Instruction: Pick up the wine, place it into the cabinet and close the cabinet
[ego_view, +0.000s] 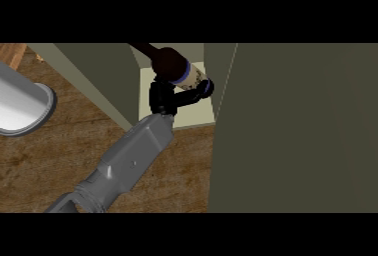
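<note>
The wine bottle (179, 67) is dark with a cream label and a blue band. It lies tilted inside the cabinet's opening, its neck pointing up and left. My left hand (164, 98) reaches into the cabinet (193, 111) from the lower left, shut on the bottle's lower end. Black fingers curl round the base near the blue band. The cabinet's pale floor shows below the bottle. The open olive door (295, 125) fills the right side of the view. My right hand does not show.
The cabinet's left side panel (103, 75) slants down beside my forearm. A large pale grey round vessel (22, 102) lies at the left edge on the wooden counter (66, 150). The open door hides everything to the right.
</note>
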